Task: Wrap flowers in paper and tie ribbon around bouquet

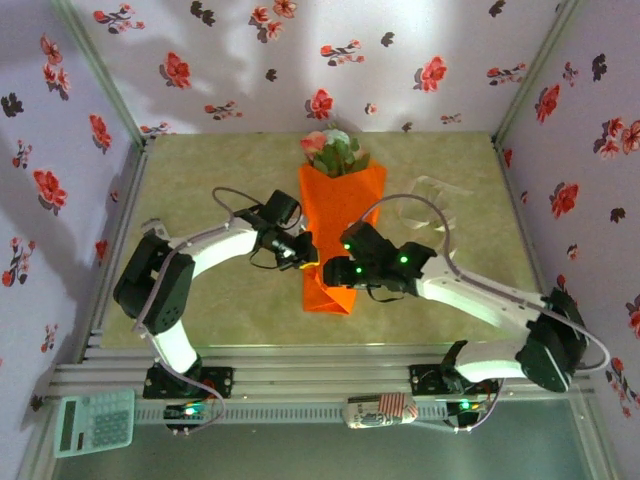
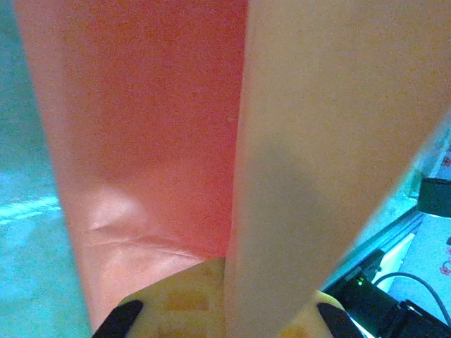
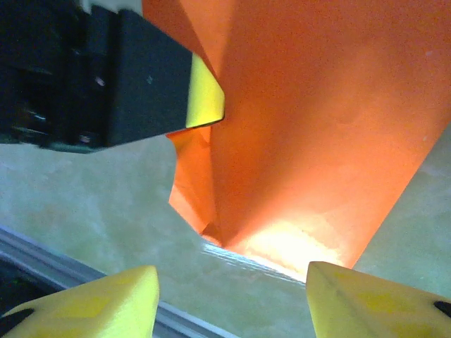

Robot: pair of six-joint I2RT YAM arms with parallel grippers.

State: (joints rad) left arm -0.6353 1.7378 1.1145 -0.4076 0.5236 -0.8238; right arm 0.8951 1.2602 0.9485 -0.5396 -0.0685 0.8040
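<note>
Currently wrapping: paper (image 1: 345,205) folded around flowers (image 1: 333,150), centre frame. Left gripper (image 1: 300,250) clamped on paper's left edge; right gripper (image 3: 232,296) jaws apart, holding nothing. Next, likely: fetch ribbon (image 1: 437,187), upper right, without cone unfolding.

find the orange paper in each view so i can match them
top external: paper mid-table, between the arms
left wrist: paper across the centre, close up
right wrist: paper upper right, narrowing downward
shared landmark: tabletop, left of the paper in both wrist views
</note>
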